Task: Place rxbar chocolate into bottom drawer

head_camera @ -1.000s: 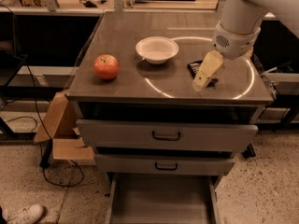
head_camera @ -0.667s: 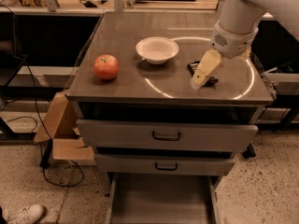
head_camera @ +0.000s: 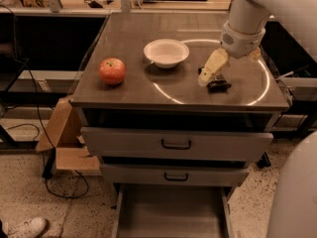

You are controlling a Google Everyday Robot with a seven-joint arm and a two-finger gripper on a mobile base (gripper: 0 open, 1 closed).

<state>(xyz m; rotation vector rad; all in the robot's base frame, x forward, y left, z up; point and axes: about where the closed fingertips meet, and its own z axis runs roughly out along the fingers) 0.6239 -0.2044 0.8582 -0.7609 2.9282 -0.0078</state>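
The rxbar chocolate (head_camera: pixel 218 86) is a small dark bar lying on the cabinet top at the right, right of the white bowl. My gripper (head_camera: pixel 209 74) hangs from the white arm at the upper right and reaches down onto the bar's left end, partly hiding it. The bottom drawer (head_camera: pixel 171 212) is pulled out at the base of the cabinet, and its plain grey floor shows nothing in it.
A red apple (head_camera: pixel 112 71) sits at the left of the cabinet top (head_camera: pixel 148 90) and a white bowl (head_camera: pixel 166 52) near the middle. The two upper drawers (head_camera: pixel 176 144) are closed. A cardboard box (head_camera: pixel 64 138) and cables lie on the floor at the left.
My gripper tip has shifted slightly to the left over the bar. The bar, apple, bowl and drawers have not moved.
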